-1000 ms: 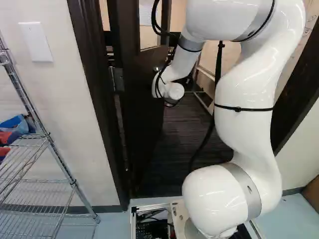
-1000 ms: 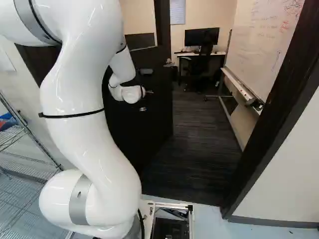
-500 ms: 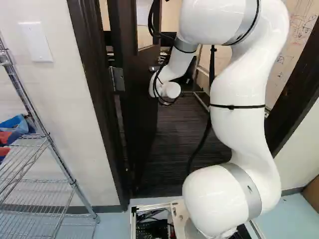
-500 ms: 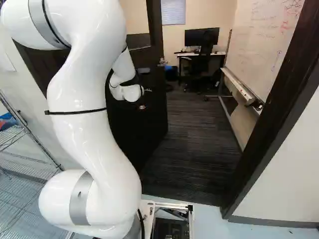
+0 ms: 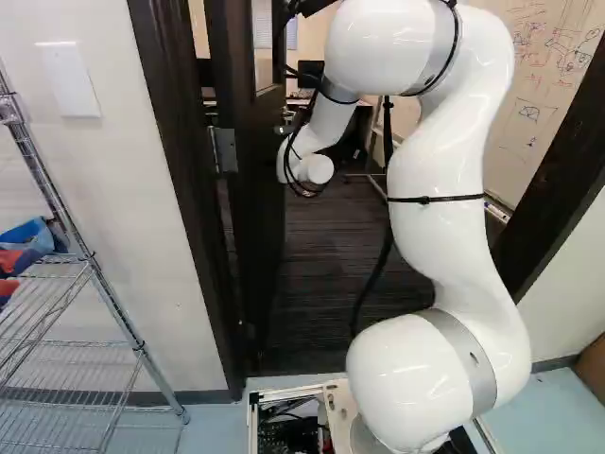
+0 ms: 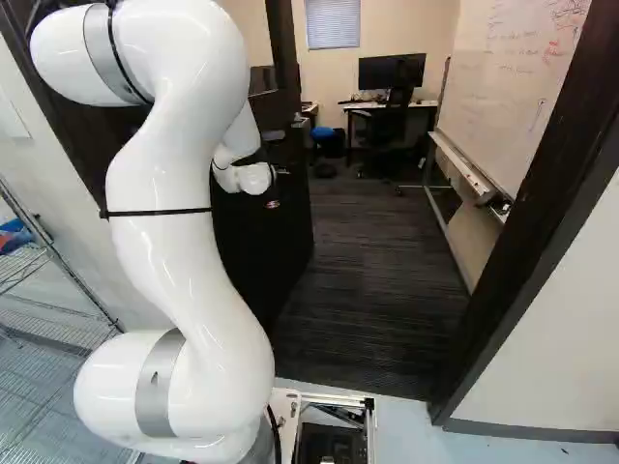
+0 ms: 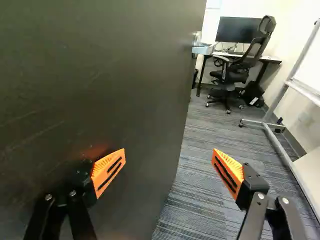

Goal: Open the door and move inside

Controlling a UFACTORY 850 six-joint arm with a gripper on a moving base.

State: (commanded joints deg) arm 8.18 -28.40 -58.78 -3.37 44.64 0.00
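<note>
Our hand [image 7: 169,156] is spread, the door [image 7: 107,80] on the left stands well open, and our base [image 6: 287,402] has yet to enter.

"What's around you?"
"Door [image 7: 100,75] on my left, whiteboard [image 6: 513,87] on my right; ahead, a desk [image 7: 270,60] with a monitor [image 6: 392,72] on it, a chair [image 7: 237,75] before it."
"And the rack [image 5: 115,303]?"
"Left of the door frame [image 5: 181,189]."

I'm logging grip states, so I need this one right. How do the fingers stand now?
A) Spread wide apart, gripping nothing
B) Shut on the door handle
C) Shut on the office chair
A: in the wrist view the fingers stand wide apart, one in front of the door, the other over the carpet.
</note>
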